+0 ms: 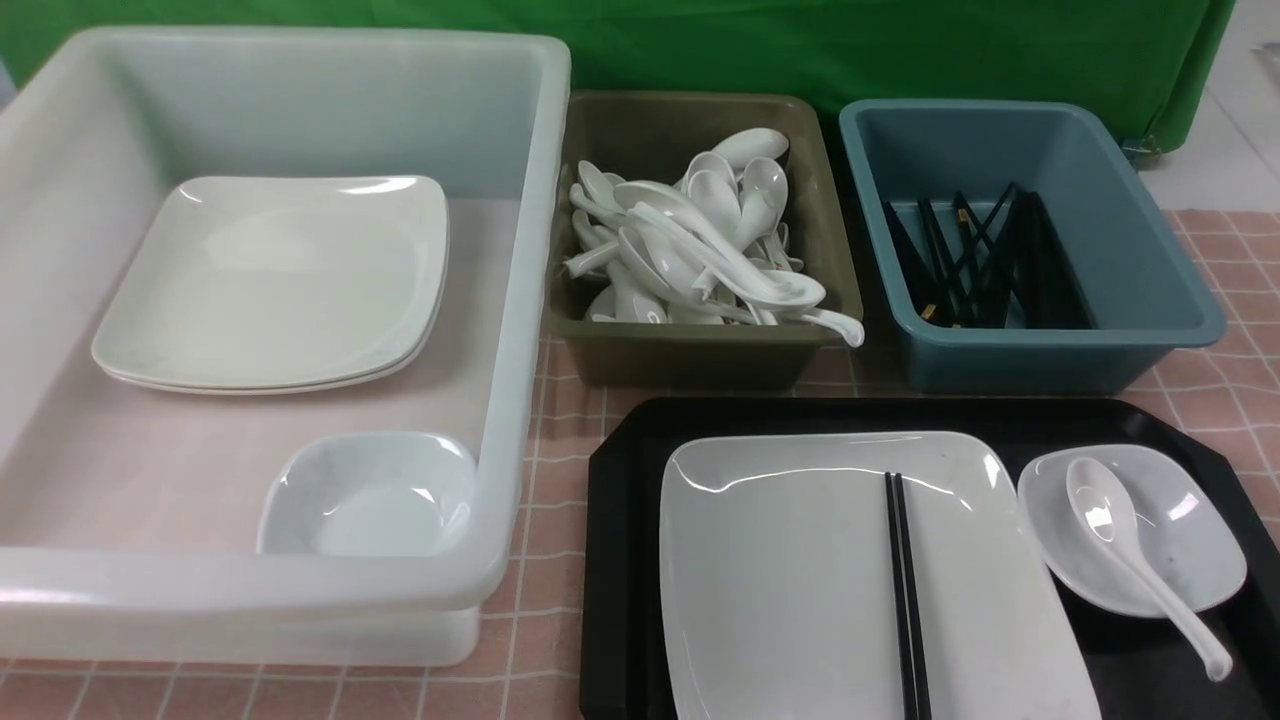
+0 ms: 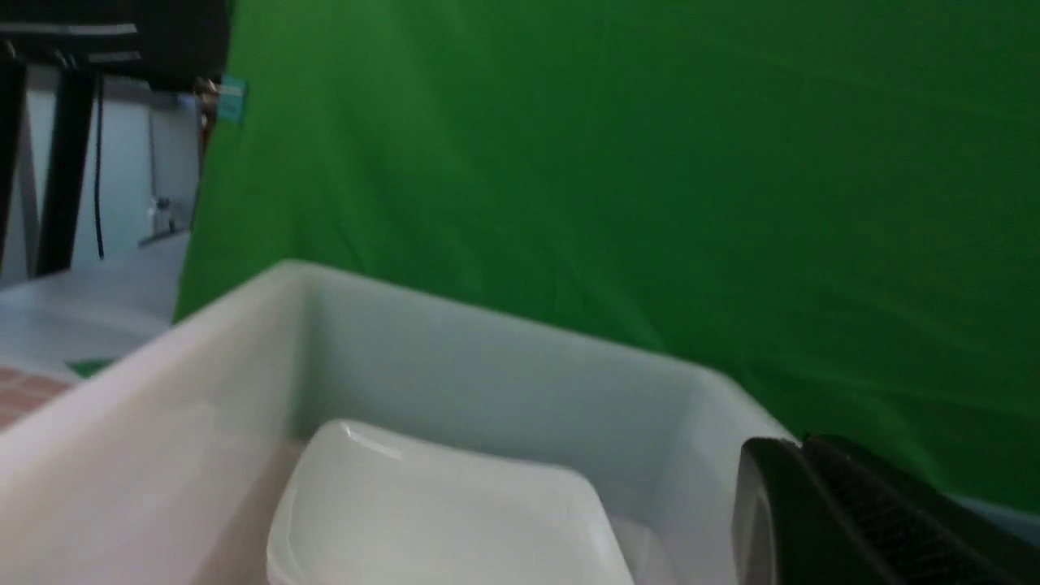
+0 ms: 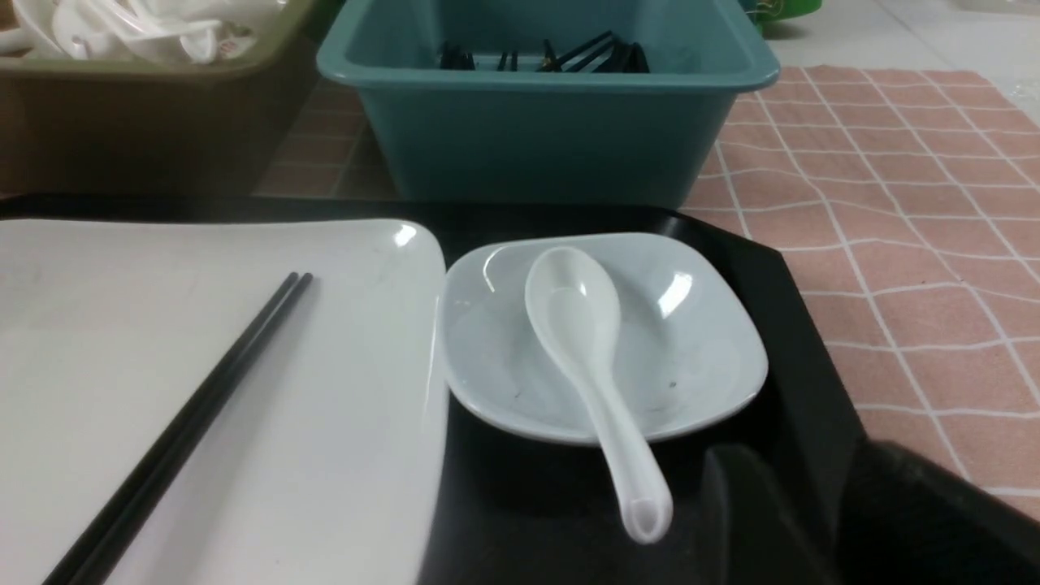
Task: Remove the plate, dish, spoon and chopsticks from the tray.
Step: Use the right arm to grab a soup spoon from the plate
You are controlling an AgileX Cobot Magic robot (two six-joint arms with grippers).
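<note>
The black tray (image 1: 620,520) lies front right. On it sits the large white plate (image 1: 780,580), with the black chopsticks (image 1: 905,590) lying side by side across it. Right of the plate is the small white dish (image 1: 1190,540); the white spoon (image 1: 1110,530) rests in it, handle over the near rim. Neither gripper shows in the front view. In the right wrist view my right gripper (image 3: 796,455) stands open and empty just short of the spoon (image 3: 577,317) handle and dish (image 3: 691,341). My left gripper (image 2: 800,443) is shut and empty above the white tub's rim.
A big translucent white tub (image 1: 520,300) at left holds stacked plates (image 1: 280,280) and a small dish (image 1: 370,495). Behind the tray stand an olive bin (image 1: 700,360) full of spoons and a blue bin (image 1: 1100,350) with chopsticks. A green cloth hangs behind.
</note>
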